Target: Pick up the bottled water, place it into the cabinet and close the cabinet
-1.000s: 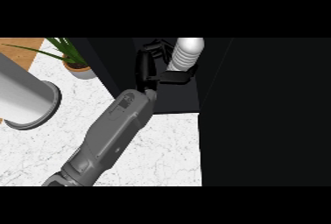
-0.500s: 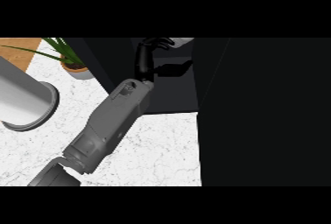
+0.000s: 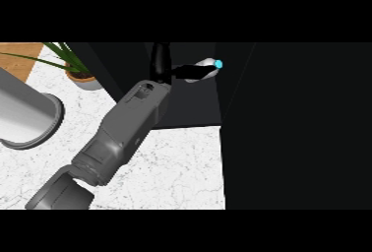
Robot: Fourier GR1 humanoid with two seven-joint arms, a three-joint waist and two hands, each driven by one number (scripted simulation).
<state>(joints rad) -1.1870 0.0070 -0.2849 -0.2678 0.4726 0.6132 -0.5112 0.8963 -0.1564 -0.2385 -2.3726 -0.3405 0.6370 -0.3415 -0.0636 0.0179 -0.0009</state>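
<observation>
Deep inside the dark cabinet (image 3: 189, 106), my left hand (image 3: 161, 64) grasps the bottled water (image 3: 201, 70), a pale, clear bottle with a bright blue cap, held tilted above the dark cabinet floor.

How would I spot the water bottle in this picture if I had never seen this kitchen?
Start at the big dark cabinet filling the right side above the white marble counter. Follow the grey forearm up from the lower left to its black hand inside the dark opening. The bottled water is the small pale thing beside that hand, lying tilted, the only thing with a bright blue cap.
</observation>
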